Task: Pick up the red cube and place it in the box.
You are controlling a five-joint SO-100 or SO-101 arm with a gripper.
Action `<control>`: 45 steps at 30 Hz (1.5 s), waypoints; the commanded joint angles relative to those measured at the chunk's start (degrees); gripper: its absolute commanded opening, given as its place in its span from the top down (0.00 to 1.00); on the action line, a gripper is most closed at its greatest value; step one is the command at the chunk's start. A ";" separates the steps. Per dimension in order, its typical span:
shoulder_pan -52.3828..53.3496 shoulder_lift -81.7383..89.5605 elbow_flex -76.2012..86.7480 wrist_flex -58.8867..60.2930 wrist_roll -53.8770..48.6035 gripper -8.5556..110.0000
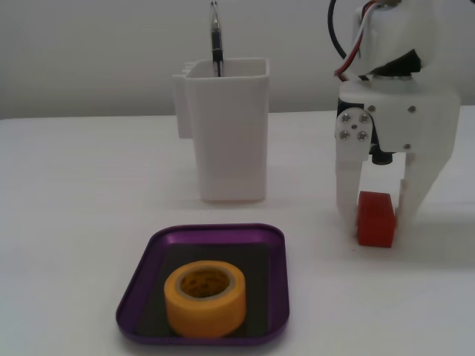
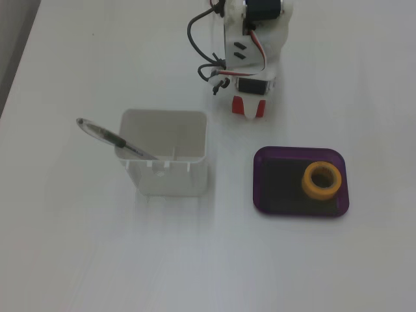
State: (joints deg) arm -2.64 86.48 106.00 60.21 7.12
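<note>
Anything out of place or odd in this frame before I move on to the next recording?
One thing: a yellow tape roll already sits inside the purple box, taking up part of the space meant for the red cube. The cube is between the fingers of the gripper on the table. Nothing looks spilled or damaged.

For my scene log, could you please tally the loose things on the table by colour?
Red: 1, the red cube, between the fingers of the gripper
Purple: 1, the box
Yellow: 1, the tape roll in the box
White: 1, the container
Dark: 1, the pen in the container
Total: 5
</note>
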 commanded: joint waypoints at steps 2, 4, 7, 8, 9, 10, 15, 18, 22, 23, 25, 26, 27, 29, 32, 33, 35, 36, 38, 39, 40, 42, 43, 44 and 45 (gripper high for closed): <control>-0.79 5.80 -1.32 3.87 -0.18 0.93; -1.05 10.63 -1.32 4.31 -0.79 0.93; -5.54 18.46 -1.23 4.48 -5.01 0.93; -7.12 20.92 -1.05 4.57 -6.15 0.93; -8.44 22.94 -0.79 4.57 -7.03 0.93; -9.84 24.79 -0.70 4.57 -7.56 0.93; -13.36 30.15 -1.14 3.96 -8.44 0.93; -15.12 29.27 -1.14 3.69 -11.16 0.93; -16.17 26.19 -3.34 -2.11 -11.07 0.93; -16.00 24.87 -4.57 -3.43 -11.07 0.93; -15.82 21.27 -7.38 -4.92 -10.99 0.93; -15.82 19.07 -9.14 -5.10 -10.99 0.93; -15.73 16.70 -11.16 -5.10 -10.72 0.93; -15.64 11.95 -15.56 -4.39 -7.65 0.93; -15.64 4.48 -22.41 -4.31 -4.66 0.93; -15.64 2.02 -24.35 -4.31 -4.39 0.93; -14.24 -2.11 -27.51 -4.31 -4.39 0.93; -13.01 -3.96 -28.83 -4.31 -3.87 0.93; -10.63 -7.29 -31.64 -4.31 -2.46 0.93; -9.58 -8.88 -32.96 -4.31 -2.20 0.93; -8.53 -10.20 -33.93 -4.31 -2.11 0.93; -6.50 -12.48 -35.07 -4.31 -2.02 0.93; -5.63 -13.36 -35.16 -4.31 -2.02 0.93; -4.92 -14.06 -35.16 -4.31 -1.93 0.93; -4.48 -14.59 -35.16 -4.31 -1.93 0.93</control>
State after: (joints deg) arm -8.26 71.98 73.83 56.34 5.01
